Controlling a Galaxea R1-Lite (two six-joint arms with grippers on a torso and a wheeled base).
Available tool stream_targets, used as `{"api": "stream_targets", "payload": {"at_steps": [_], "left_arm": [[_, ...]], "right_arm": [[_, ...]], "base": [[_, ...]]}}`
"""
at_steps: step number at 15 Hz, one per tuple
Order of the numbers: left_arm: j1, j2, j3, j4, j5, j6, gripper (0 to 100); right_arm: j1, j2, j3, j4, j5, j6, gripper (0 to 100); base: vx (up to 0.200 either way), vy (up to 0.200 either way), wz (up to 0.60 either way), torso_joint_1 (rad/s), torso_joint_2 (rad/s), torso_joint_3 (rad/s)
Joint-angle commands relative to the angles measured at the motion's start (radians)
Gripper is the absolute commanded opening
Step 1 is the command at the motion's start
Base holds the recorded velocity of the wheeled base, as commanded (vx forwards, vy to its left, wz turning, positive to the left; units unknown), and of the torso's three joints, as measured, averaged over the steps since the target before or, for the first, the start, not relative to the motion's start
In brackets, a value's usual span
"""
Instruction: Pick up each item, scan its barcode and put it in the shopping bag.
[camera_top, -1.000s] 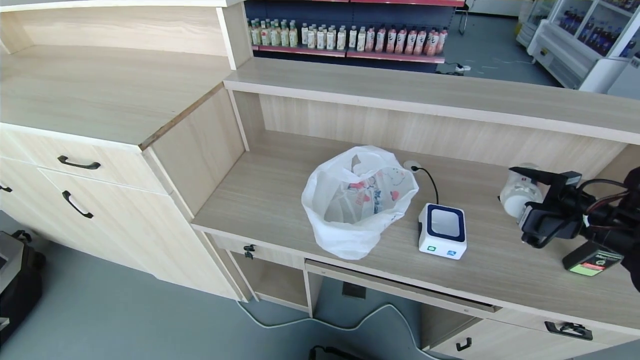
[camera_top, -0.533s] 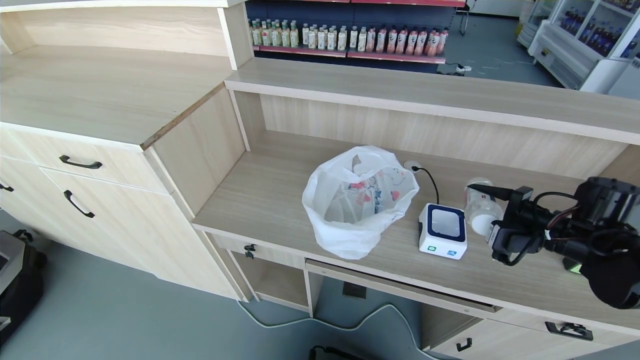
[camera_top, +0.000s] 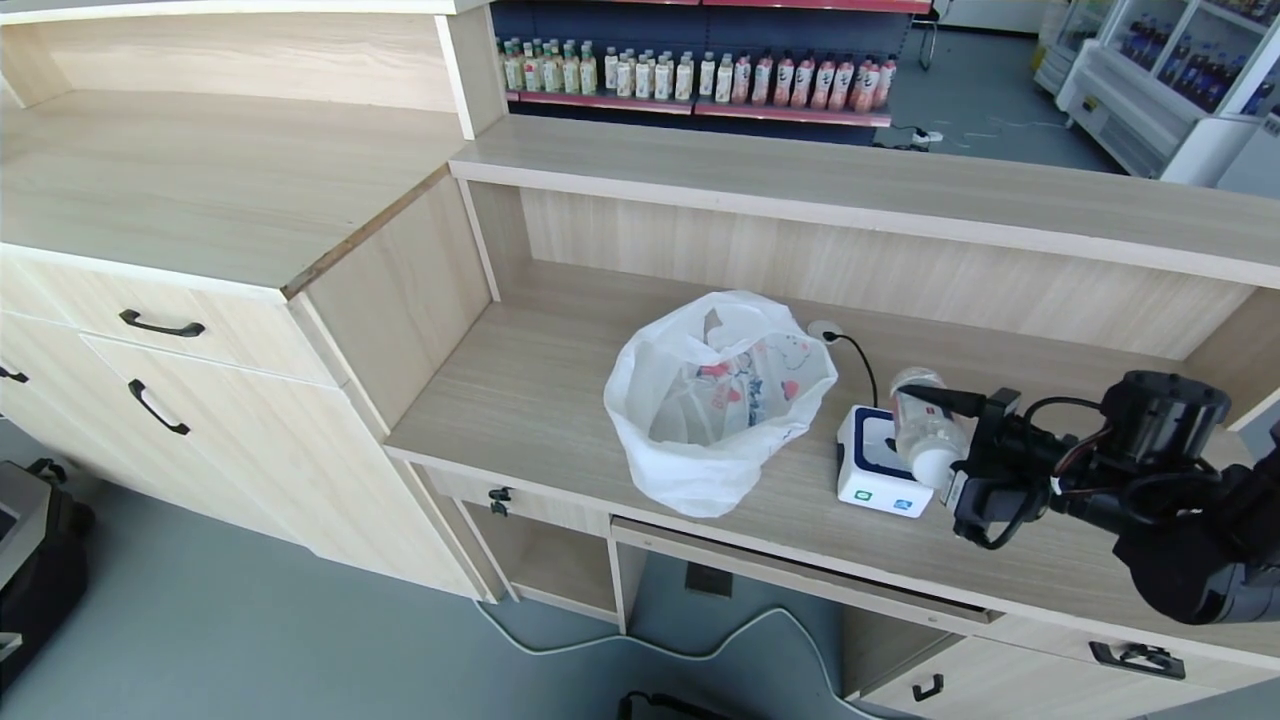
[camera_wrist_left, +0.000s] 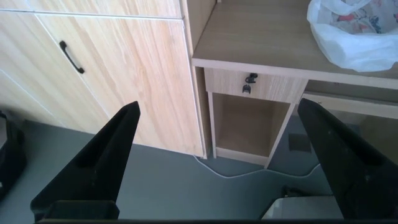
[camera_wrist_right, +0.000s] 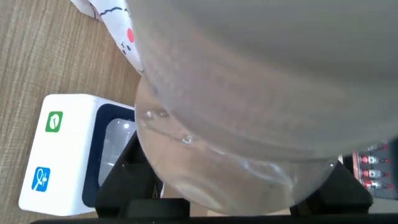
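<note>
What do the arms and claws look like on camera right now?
All of it is matte black. The right claw has slim, straight fingers on a blocky wrist. Thin black cables loop behind it to a round, drum-shaped joint on the right arm. The left claw has two broad, flat fingers that taper to points. I can make out a small white label on the right claw.

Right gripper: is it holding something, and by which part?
Yes: the right gripper is shut on a clear bottle, gripping it across its body, above the scanner. The left gripper is open and empty.
</note>
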Motion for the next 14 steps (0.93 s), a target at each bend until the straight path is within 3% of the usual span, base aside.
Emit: {"api": "stream_targets", "payload": {"at_steps": [1,14], "left_arm": [[0.0,0.0,0.0,0.0,0.0,0.0,100],[0.0,0.0,0.0,0.0,0.0,0.0,100]], "right_arm": [[0.019,0.017,0.005,0.002,0.013,-0.002,0],[0.027,0.094,-0.035,-0.043,0.047,0.001,0]], "base": [[0.0,0.0,0.0,0.0,0.0,0.0],[0.0,0.0,0.0,0.0,0.0,0.0]]}}
